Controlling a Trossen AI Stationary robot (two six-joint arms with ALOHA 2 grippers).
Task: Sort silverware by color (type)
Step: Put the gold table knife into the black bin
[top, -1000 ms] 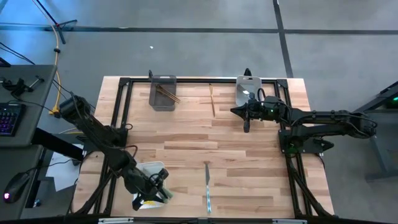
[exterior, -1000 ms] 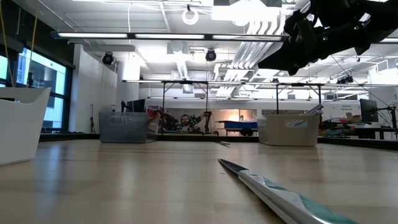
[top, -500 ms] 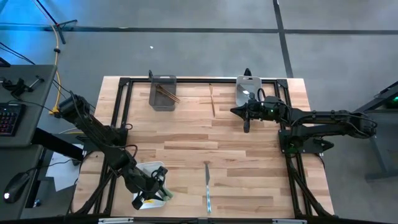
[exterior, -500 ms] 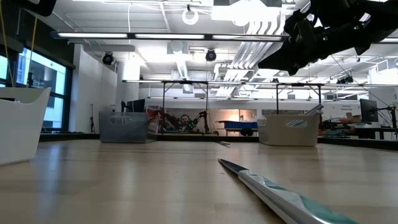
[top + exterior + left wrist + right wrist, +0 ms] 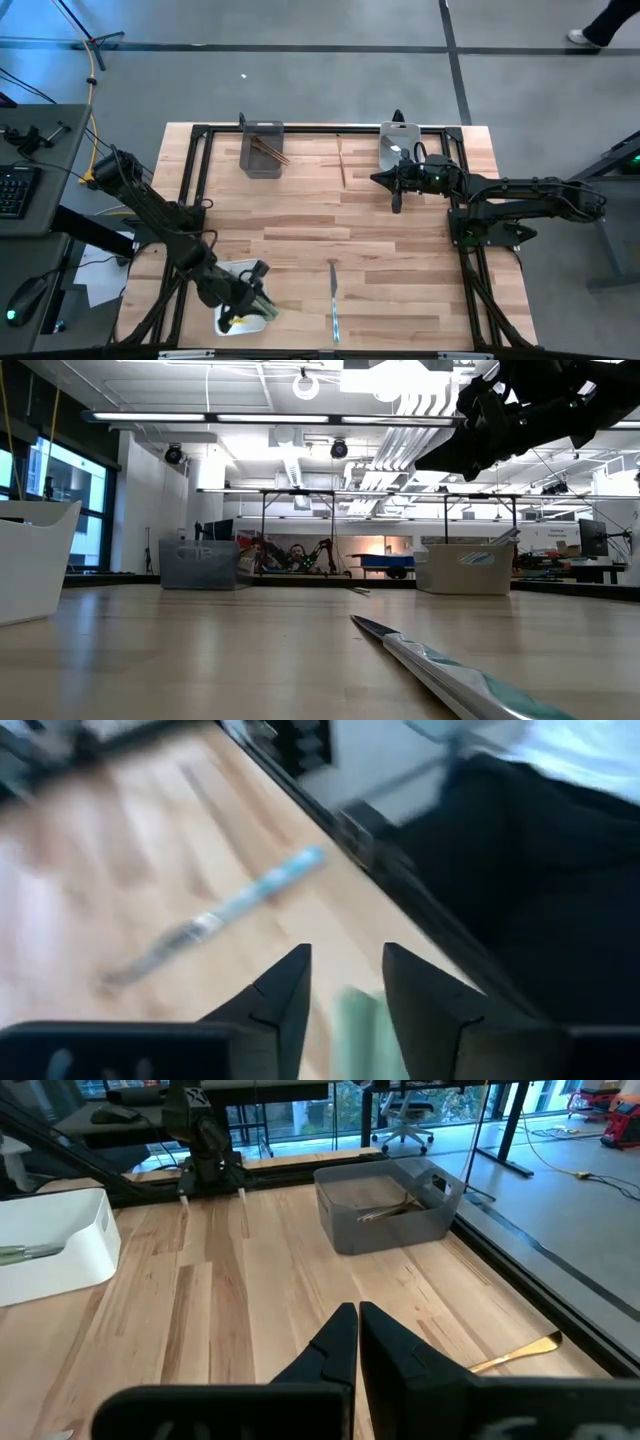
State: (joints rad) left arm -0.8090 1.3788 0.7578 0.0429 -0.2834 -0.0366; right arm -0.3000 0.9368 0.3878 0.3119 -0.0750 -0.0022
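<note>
Hovering over the white bin [image 5: 243, 300] at the near left of the worktop [image 5: 300, 230], the left claw [image 5: 345, 990] has its fingers slightly apart with something pale green between them, apparently a green-handled utensil [image 5: 360, 1030], though whether they press on it I cannot tell; the placing suggests this bin is where the green pieces go. The silver-and-teal knife [image 5: 333, 298] lies loose on the bare wood at the near middle, its long axis running near to far, and the low view shows the blade tip pointing to the far side. A brown stick-like utensil [image 5: 341, 160] lies near the far edge between the grey bin [image 5: 262, 150] and the pale bin [image 5: 397, 145], also lengthwise near to far. Brown pieces already rest in the grey bin. The right claw [image 5: 396, 198], fingers pressed together and empty, waits just near of the pale bin.
</note>
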